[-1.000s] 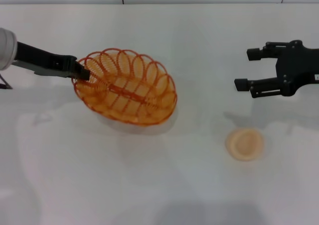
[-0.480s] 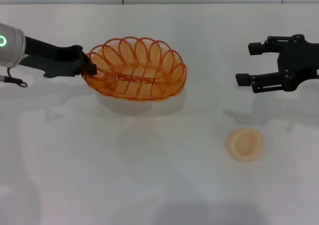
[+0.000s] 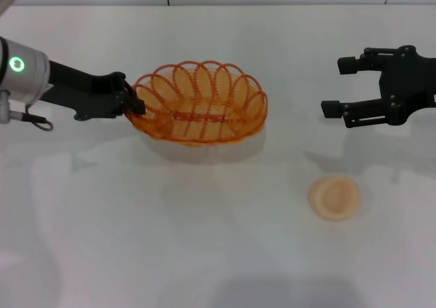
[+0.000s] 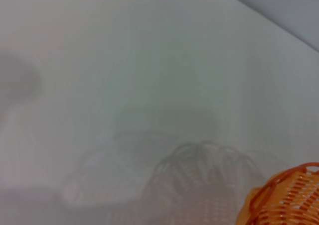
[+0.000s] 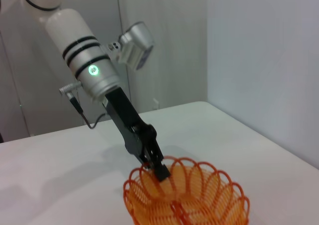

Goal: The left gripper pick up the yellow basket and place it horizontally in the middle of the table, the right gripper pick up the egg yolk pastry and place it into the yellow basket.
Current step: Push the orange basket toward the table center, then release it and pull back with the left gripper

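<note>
Oval orange-yellow wire basket (image 3: 201,103) with scalloped looped rim sits level, near mid-counter, slightly toward the robot's left; whether its base touches the white flat counter (image 3: 204,240) is unclear. Left pincer (image 3: 135,106), black two-fingered claw on an arm with a green ring light, is clamped on the basket's left rim. Small round cream-yellow pastry (image 3: 334,197) lies on the counter, right of and nearer than the basket, well apart. Right pincer (image 3: 339,86), black claw, hovers right of the basket with fingers spread, beyond the pastry.
</note>
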`<state>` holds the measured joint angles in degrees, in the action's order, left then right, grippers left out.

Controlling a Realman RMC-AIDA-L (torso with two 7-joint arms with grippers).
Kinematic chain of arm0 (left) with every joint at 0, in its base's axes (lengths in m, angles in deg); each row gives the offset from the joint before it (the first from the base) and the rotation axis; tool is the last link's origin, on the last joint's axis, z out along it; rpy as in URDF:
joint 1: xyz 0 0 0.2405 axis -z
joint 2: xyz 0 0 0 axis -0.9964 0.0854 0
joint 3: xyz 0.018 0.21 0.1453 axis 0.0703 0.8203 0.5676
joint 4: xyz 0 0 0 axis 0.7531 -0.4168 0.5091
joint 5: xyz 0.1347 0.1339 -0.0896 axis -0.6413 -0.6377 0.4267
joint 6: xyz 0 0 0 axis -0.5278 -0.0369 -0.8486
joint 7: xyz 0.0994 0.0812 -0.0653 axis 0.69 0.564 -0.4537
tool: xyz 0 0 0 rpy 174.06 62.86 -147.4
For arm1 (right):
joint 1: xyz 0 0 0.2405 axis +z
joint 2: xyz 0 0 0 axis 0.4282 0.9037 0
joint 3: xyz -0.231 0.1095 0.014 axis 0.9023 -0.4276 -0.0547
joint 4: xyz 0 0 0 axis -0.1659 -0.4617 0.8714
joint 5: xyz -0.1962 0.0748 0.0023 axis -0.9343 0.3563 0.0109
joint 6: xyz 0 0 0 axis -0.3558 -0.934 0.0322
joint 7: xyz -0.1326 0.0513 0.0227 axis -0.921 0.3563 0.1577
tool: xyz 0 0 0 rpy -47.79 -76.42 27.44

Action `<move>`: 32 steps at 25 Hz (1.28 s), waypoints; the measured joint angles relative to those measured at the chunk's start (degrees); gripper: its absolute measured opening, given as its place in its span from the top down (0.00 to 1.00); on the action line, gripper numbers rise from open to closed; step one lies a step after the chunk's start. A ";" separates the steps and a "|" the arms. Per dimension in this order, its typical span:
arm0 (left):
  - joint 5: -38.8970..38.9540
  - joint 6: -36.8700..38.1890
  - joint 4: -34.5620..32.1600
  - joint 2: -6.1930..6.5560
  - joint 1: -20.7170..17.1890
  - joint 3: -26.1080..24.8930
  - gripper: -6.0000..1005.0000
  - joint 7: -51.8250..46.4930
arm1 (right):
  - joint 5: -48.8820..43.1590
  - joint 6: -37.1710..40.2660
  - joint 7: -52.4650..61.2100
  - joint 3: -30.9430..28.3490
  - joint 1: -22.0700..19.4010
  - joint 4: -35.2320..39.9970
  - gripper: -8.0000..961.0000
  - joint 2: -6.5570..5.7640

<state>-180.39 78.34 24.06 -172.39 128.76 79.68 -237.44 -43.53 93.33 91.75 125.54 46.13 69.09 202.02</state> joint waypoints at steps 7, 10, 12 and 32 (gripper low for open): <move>-0.26 -0.91 2.63 -0.67 0.06 0.00 0.91 -0.59 | 0.63 1.67 -0.01 -0.16 -0.21 0.32 0.13 -0.01; -0.39 -0.93 3.06 -0.94 0.10 0.00 0.91 -0.91 | 0.69 2.13 -0.01 -0.17 -0.29 0.58 0.13 0.02; -0.50 -0.93 3.47 -1.00 0.33 0.00 0.91 -1.33 | 0.72 2.50 -0.01 -0.18 -0.35 0.74 0.13 0.04; -4.03 -2.87 3.59 1.80 3.03 3.40 0.91 -2.21 | 1.43 3.45 -1.03 -0.14 -0.44 0.60 0.13 0.07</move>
<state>-184.42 75.47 27.64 -170.59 131.79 83.08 -239.64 -42.09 96.79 90.72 125.40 45.69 69.69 202.09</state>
